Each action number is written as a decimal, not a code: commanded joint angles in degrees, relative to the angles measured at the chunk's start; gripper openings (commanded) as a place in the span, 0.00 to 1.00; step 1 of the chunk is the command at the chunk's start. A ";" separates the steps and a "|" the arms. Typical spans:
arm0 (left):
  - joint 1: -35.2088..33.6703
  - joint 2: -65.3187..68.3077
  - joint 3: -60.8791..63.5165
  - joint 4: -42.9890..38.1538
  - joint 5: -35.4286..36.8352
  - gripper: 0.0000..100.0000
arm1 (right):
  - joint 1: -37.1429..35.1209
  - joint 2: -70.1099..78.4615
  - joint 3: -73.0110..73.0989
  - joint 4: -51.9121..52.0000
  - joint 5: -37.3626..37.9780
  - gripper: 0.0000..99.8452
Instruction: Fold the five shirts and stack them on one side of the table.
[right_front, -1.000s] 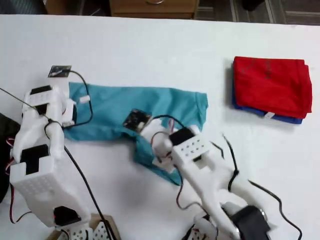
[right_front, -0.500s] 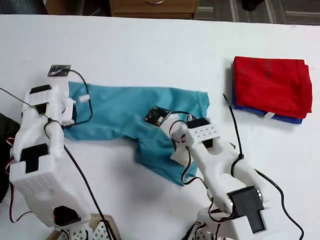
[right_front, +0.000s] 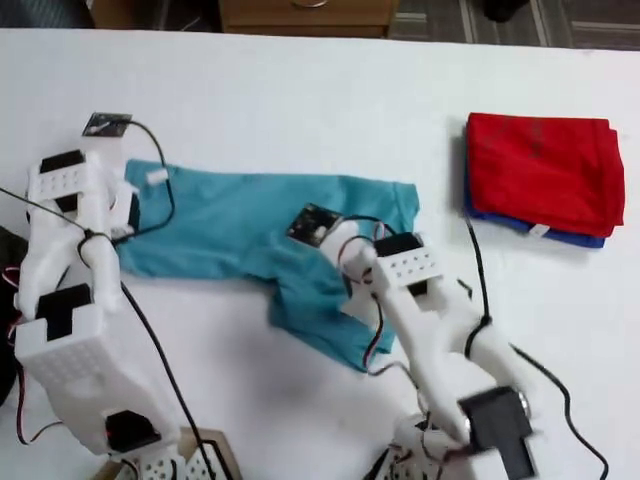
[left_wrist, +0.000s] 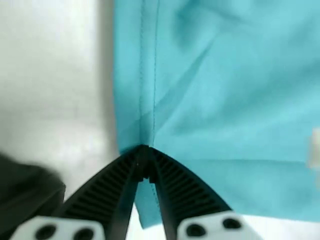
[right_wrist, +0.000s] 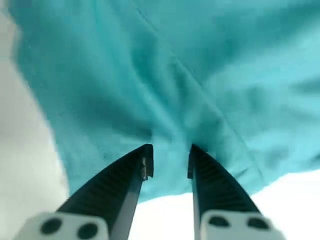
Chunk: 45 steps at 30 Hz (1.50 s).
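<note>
Teal shirt (right_front: 240, 215) with hem in closed left gripper (left_wrist: 145, 164), under open right gripper (right_wrist: 170, 161)

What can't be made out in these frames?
- Blue shirt: high view, nearly all under the red shirt; how it's folded is hidden.
- Teal shirt: high view, middle covered by the right arm; both wrist views, cut off by edges.
- Right gripper: right wrist view, open; cloth contact unclear.

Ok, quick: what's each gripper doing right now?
Left gripper: shut, pinching the edge of the teal shirt.
Right gripper: open, fingers apart over the teal shirt, holding nothing.
</note>
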 joint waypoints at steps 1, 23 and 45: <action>-0.35 -0.79 -2.42 0.53 -0.70 0.02 | -6.46 -8.84 -3.78 3.91 -4.75 0.13; -0.44 8.53 -2.51 -4.13 -0.26 0.02 | -24.13 2.68 -7.21 0.48 -9.14 0.19; -0.44 8.70 -2.33 -3.96 -0.26 0.02 | -19.65 11.65 -13.19 -4.26 -8.62 0.02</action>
